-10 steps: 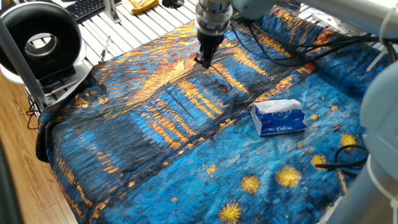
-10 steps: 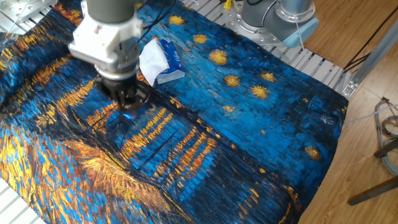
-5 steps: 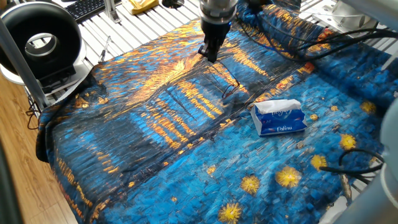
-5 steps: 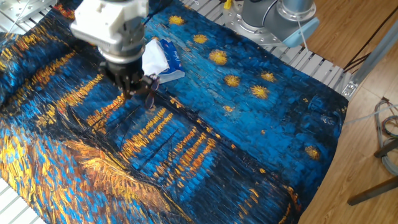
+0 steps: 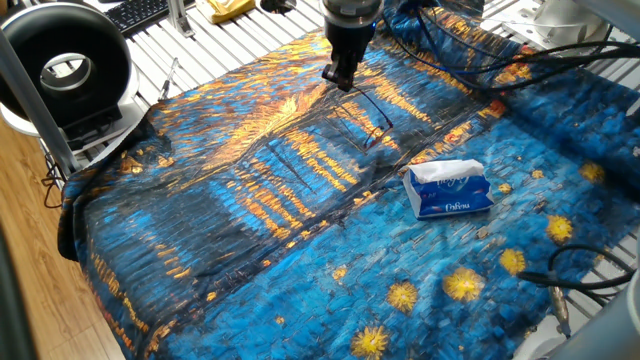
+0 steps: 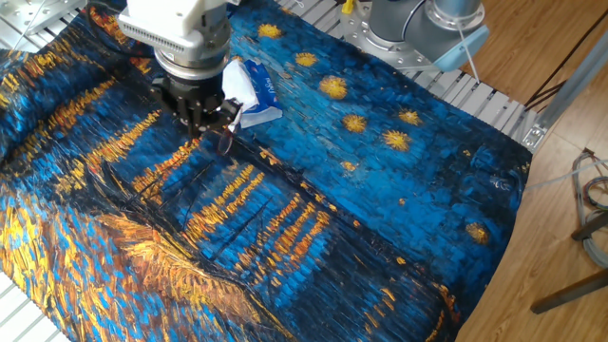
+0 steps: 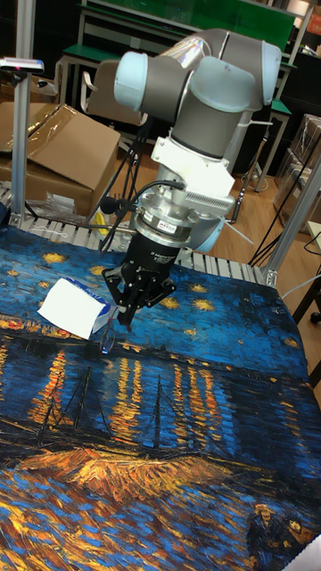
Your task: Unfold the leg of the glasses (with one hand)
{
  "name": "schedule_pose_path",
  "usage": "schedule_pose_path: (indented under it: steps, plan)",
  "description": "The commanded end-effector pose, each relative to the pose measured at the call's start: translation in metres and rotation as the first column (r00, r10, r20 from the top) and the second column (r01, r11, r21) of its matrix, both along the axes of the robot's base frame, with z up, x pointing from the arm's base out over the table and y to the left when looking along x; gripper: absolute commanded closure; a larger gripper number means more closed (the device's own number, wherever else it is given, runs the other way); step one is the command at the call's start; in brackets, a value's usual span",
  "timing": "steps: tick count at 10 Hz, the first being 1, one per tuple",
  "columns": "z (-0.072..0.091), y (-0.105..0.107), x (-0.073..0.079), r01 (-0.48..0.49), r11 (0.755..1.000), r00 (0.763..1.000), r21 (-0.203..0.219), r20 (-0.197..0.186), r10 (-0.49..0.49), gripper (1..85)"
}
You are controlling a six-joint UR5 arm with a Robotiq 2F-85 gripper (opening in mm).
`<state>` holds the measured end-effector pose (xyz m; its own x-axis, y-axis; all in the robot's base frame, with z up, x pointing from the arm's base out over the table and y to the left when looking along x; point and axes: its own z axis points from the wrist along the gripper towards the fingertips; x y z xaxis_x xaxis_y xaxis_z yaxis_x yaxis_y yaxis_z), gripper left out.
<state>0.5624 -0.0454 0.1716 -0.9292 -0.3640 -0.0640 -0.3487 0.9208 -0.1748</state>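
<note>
The tabletop [image 5: 200, 260] wears a painted cloth [image 6: 313, 218], soft and likely to drag. A tissue pack [image 5: 450, 190] lies near the pincer [image 5: 340, 78], which pinches one leg of the glasses [image 5: 372, 125]; the frame hangs just below it. They look light, thin and easily bent, so holding near the hinge seems safest.

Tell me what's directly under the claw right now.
Under the claw, the glasses trail down from its tips, one thin leg pinched; below lies the painted cloth. The table beneath is covered.
</note>
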Motion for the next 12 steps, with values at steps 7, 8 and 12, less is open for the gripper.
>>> schedule_pose_path:
  steps: [7, 8, 12]
  plan:
    - [0.006, 0.014, 0.06, -0.126, 0.992, 0.975, -0.022, 0.18, 0.128, 84.7]
    - [0.003, 0.019, 0.064, -0.133, 0.991, 0.973, -0.011, 0.191, 0.132, 84.7]
    - [-0.005, 0.026, 0.08, -0.157, 0.988, 0.963, -0.003, 0.22, 0.154, 84.7]
